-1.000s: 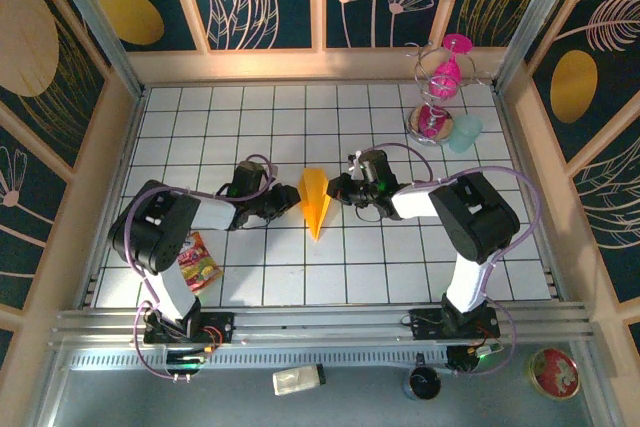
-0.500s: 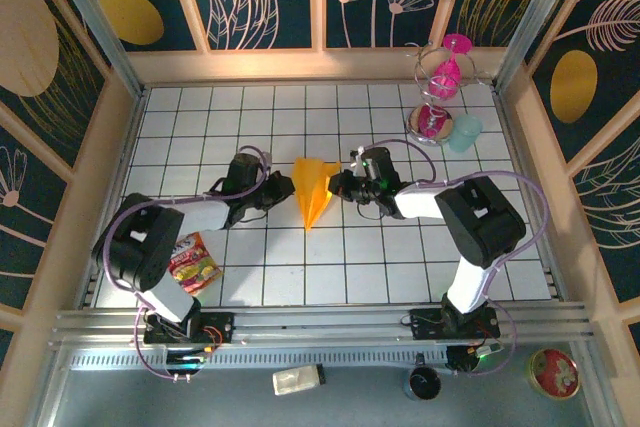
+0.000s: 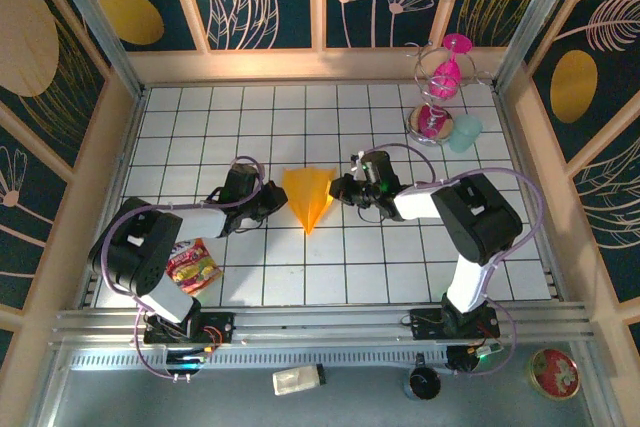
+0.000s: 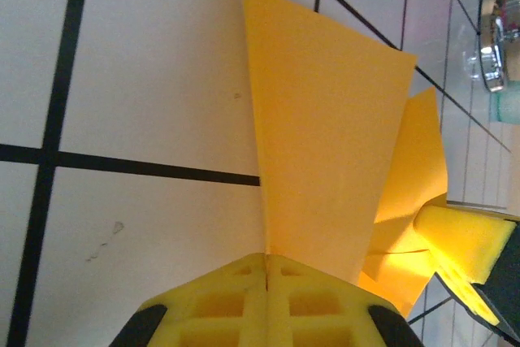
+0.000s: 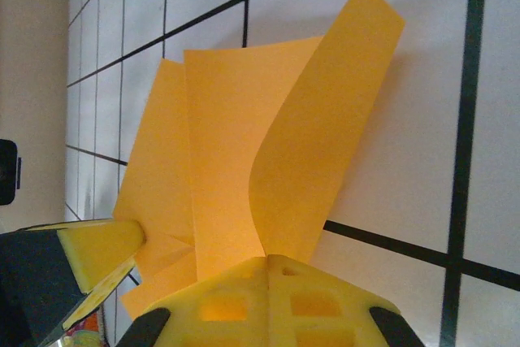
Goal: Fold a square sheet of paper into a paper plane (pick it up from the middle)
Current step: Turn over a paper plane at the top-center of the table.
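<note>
Near the near-left corner of the white tiled tabletop (image 3: pixel 380 267), a red-yellow snack packet (image 3: pixel 194 265) lies beside the left arm's elbow. Farther in, about the middle of the tabletop, is the orange-yellow paper plane (image 3: pixel 308 197). Its nose points toward the near edge and its wings fan out toward the far edge. The left gripper (image 3: pixel 277 198) reaches in from the left, its yellow pads pressed tight together on the plane's left wing. The right gripper (image 3: pixel 336 189) reaches in from the right and is likewise pinched closed on the right wing. In the wrist views the paper rises out of each closed seam, the flaps curling upward. Whether the plane's underside touches the tiles cannot be told. By the far-right corner, a chrome wire stand with pink parts (image 3: pixel 438 87) stands with a pale teal cup (image 3: pixel 464 132) just beside it.
</note>
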